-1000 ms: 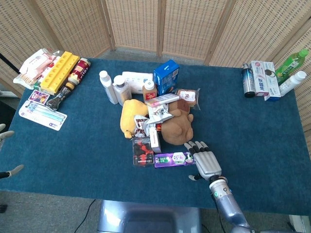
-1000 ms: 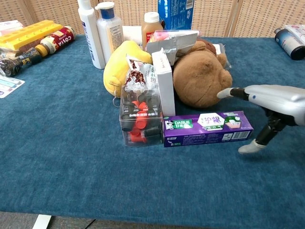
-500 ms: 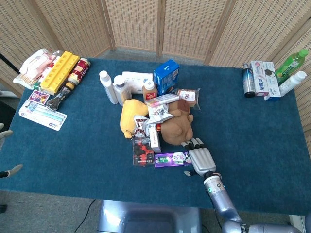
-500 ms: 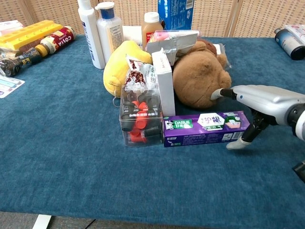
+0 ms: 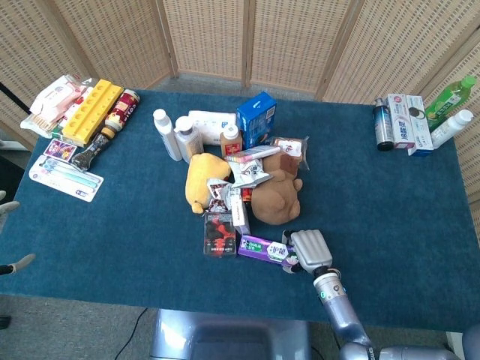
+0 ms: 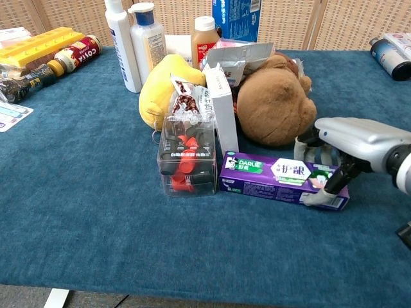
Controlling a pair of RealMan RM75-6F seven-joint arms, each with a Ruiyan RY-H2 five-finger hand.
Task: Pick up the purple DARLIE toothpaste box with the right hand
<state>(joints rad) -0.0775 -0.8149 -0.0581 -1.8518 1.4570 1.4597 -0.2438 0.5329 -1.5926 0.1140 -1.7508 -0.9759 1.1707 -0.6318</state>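
The purple DARLIE toothpaste box (image 6: 276, 179) lies flat on the blue tablecloth, in front of a brown plush toy (image 6: 273, 106); it also shows in the head view as the purple box (image 5: 262, 250). My right hand (image 6: 347, 144) grips the box's right end, with fingers curled behind it and the thumb pressed on its front face. In the head view the right hand (image 5: 309, 250) covers that end. Only fingertips of my left hand (image 5: 9, 206) show, spread apart and holding nothing, at the far left edge.
A clear case of red and black items (image 6: 186, 157) touches the box's left end. A white carton (image 6: 221, 119), a yellow plush (image 6: 164, 86) and bottles (image 6: 131, 42) crowd behind. More bottles (image 5: 409, 124) stand far right, and packets (image 5: 82, 120) far left.
My right hand slid left and closed its fingers around the toothpaste box's right end. The box swung, its right end coming nearer the table's front edge. The plush and the packets on it shifted slightly.
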